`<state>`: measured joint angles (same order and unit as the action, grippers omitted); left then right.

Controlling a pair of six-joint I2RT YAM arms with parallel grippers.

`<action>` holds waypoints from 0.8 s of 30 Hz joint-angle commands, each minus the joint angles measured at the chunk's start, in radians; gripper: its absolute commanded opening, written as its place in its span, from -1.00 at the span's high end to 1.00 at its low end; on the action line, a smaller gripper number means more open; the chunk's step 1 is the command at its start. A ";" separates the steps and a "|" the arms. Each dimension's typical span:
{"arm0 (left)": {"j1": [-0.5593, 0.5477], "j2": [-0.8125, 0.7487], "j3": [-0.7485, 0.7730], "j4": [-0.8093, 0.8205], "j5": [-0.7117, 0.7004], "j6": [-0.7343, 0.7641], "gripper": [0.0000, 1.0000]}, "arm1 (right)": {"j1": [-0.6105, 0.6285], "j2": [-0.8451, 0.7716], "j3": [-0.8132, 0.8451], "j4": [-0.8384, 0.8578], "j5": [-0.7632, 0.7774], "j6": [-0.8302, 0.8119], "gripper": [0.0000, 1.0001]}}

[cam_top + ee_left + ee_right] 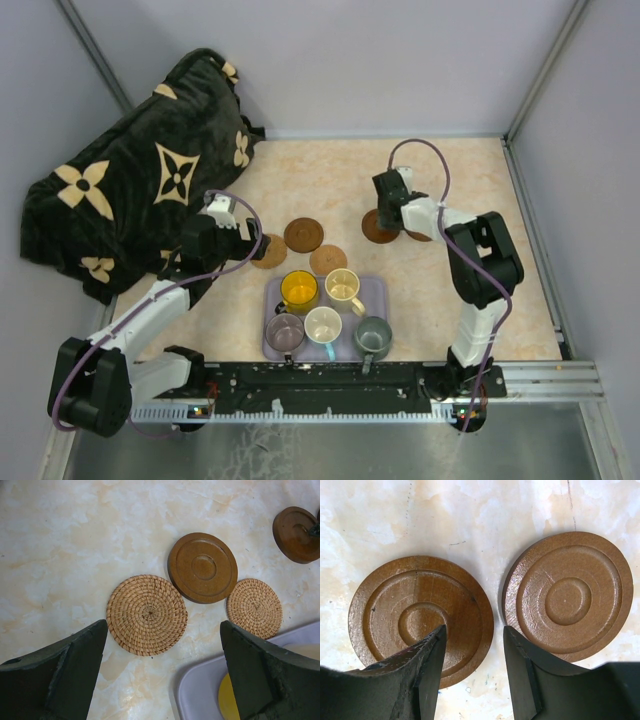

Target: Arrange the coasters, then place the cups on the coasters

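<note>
At 6 o'clock on the desk (470,290), just beyond the arm bases: lavender tray (378,287) with all five cups upright inside. Near row, from 9 to 3 o'clock: mauve cup (285,331), white cup (323,326) with a blue handle, grey-green cup (373,337). Far row: yellow-orange cup (298,290), cream cup (343,287). None on a coaster yet.

Just past the tray's far rim, at 12 o'clock from it: first woven coaster (328,260), flat on the desk. At 10 o'clock from that one, just beside it: dark wooden coaster (303,235). At 8 o'clock from the dark one: second woven coaster (270,251), close enough that touching or not cannot be told.

Above the second woven coaster: left gripper (164,625), fingers spread wide, nothing between them.

At 1 o'clock from the tray: right gripper (474,630), fingers partly apart, clamped on nothing. Below it, two more wooden discs lying side by side with a thin strip of desk between: glossy ringed coaster (395,605) at 9 o'clock in the wrist view and matte ringed coaster (568,597) at 3 o'clock, each partly covered by a fingertip.

Farthest, at 10 o'clock: black blanket (130,190) with beige flower shapes, heaped at the desk's corner.
</note>
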<state>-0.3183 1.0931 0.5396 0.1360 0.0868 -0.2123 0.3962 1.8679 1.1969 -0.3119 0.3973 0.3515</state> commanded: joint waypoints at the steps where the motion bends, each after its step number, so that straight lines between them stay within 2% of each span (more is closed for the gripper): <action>1: -0.001 -0.007 -0.012 0.036 0.016 -0.005 -0.99 | -0.001 -0.061 0.062 -0.010 -0.018 -0.019 0.00; 6: -0.001 -0.009 -0.013 0.037 0.022 -0.007 -0.99 | 0.031 -0.122 0.074 -0.023 -0.034 -0.041 0.00; 11: 0.000 -0.010 -0.017 0.042 0.024 -0.010 -0.99 | 0.122 -0.158 0.079 -0.029 -0.065 -0.061 -0.01; 19: -0.001 -0.016 -0.018 0.037 0.029 -0.016 -0.99 | 0.265 -0.108 0.086 -0.007 -0.147 -0.029 -0.05; 24: -0.001 -0.032 -0.023 0.030 0.018 -0.015 -0.99 | 0.307 -0.074 0.081 -0.006 -0.169 -0.012 -0.04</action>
<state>-0.3183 1.0882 0.5282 0.1497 0.0982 -0.2142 0.6796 1.7706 1.2446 -0.3328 0.2581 0.3237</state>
